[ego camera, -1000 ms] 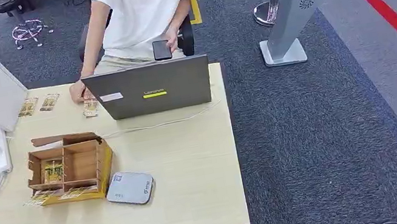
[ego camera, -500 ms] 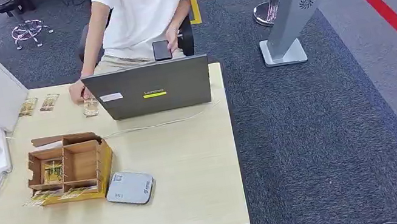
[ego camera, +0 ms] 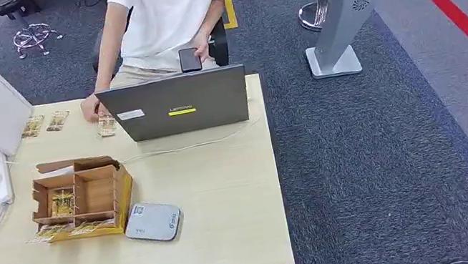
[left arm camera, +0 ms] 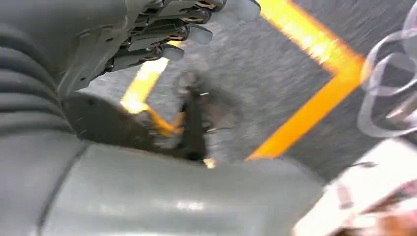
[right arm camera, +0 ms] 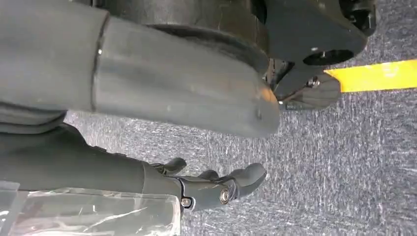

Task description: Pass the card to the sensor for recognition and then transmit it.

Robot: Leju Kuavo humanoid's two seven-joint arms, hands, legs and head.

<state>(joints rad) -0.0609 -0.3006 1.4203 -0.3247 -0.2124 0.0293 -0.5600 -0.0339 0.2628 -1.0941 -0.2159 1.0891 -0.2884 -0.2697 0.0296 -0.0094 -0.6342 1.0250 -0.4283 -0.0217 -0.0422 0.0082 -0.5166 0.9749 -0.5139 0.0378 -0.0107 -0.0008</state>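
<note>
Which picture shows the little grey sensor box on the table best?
The head view. The grey sensor box lies flat on the table beside the cardboard box, seen whole from above. The two wrist views look down at carpet and yellow floor lines, with nothing of the sensor.

Pale wooden table (ego camera: pixel 231 212), grey laptop (ego camera: pixel 176 106), brown-and-yellow cardboard box (ego camera: pixel 86 194), dark speckled carpet (ego camera: pixel 383 171).
</note>
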